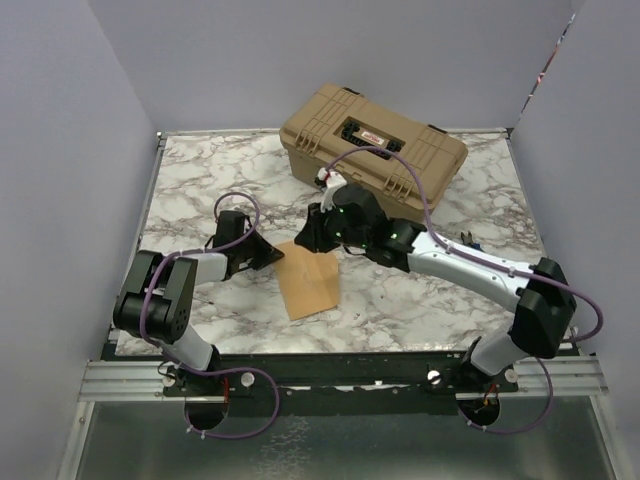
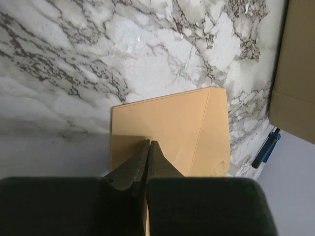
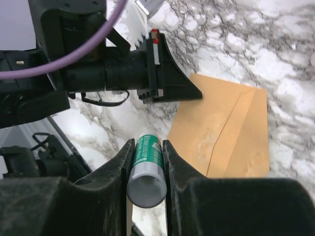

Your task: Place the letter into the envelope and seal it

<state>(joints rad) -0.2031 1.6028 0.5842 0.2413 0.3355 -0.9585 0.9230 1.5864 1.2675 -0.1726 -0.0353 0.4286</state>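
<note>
With your left gripper (image 2: 148, 143) closed empty on the envelope (image 2: 167, 128), take the glue stick (image 3: 146, 169), clamped in your right gripper (image 3: 146, 145), away and set it down.

Tan case (image 1: 372, 145) behind, left tool (image 2: 149, 143), right tool (image 3: 147, 143) with glue stick (image 3: 146, 172) crowding envelope (image 1: 310, 285), open tabletop (image 1: 400, 312) right

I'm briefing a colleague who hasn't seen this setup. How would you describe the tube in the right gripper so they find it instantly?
On the marble table, in front of the tan hard case, the right gripper hovers by the far end of the orange-brown envelope. Between its fingers sits a small tube: round, green-labelled, grey-ended, unlike the flat brown paper beside it.
</note>
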